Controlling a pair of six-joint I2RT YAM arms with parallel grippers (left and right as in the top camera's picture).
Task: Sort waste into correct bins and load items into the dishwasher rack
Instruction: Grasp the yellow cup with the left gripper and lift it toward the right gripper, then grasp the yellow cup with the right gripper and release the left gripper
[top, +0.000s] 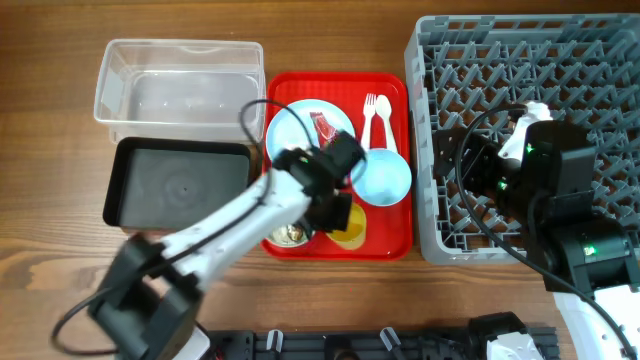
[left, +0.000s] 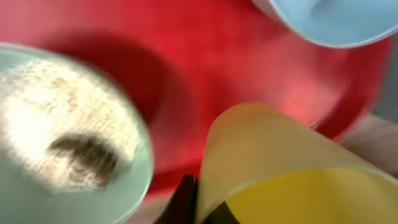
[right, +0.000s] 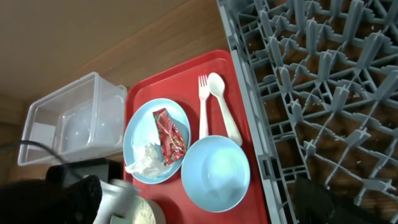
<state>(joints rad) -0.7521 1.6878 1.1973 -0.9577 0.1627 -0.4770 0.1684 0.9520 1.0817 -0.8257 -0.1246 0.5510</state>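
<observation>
My left gripper (top: 340, 213) is over the front of the red tray and shut on the wall of the small yellow cup (left: 292, 168); one dark finger (left: 186, 202) is outside the wall, another inside. The pale green bowl (left: 74, 186) beside it holds white rice (left: 68, 112) and a brown lump (left: 84, 158). The light blue plate (right: 155, 134) carries the red wrapper (right: 171, 137) and the white tissue (right: 146, 160). The light blue bowl (right: 214, 171), white fork (right: 203, 102) and spoon (right: 222, 109) lie on the tray. My right gripper (top: 465, 165) is open and empty over the grey rack (top: 530, 90).
The clear tub (top: 180, 80) stands at the back left, with the black tray (top: 175, 185) in front of it. The red serving tray (top: 395, 235) lies between them and the rack. The left arm's cable (top: 250, 115) loops over the plate's left edge.
</observation>
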